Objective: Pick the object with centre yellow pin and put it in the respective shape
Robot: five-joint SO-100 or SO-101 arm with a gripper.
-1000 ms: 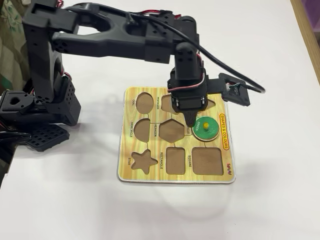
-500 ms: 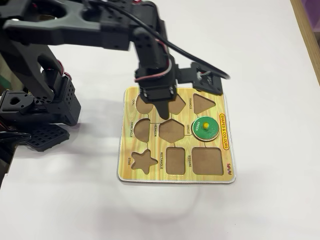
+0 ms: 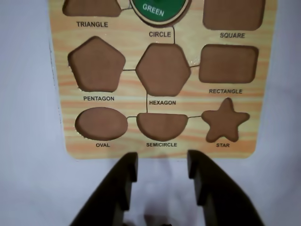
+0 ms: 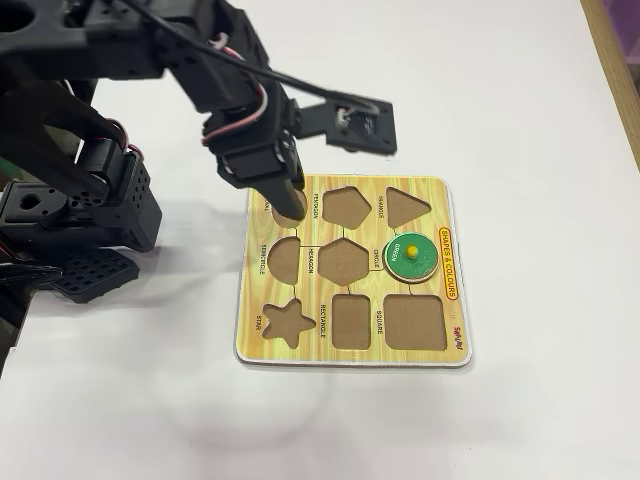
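Our jaws [image 3: 162,165] stand spread and empty at the wrist view's bottom, off the board [image 4: 452,300]. The disc [image 4: 410,256] sits flush in the circle cut-out, frame centre-right: apparently placed.

Green disc [image 4: 411,256], yellow wood-grain board [image 4: 448,330]

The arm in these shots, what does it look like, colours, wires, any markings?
The arm is matte black plastic, blocky, with boxy servo housings at the joints. A black cable runs along it to a small black camera module, and thin red and white wires show near the wrist. The gripper has two dark, tapered fingers. No markings are visible.
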